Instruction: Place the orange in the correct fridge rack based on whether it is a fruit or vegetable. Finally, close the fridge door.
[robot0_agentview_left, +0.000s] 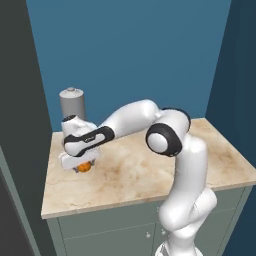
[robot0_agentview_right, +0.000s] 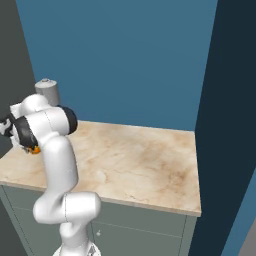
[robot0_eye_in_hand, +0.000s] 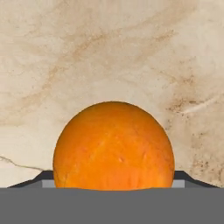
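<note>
One small orange ball under the white arm's two-finger gripper on the beige marble counter.
The orange sits near the counter's far left corner, between the fingertips, near a grey cylinder; whether they clamp it, I cannot tell.

— Where is the arm?
— It bends at the elbow and stretches out far to its left, low down.
— And the gripper?
— It points down. Its fingers sit on both sides of the orange, right up against it.
</note>
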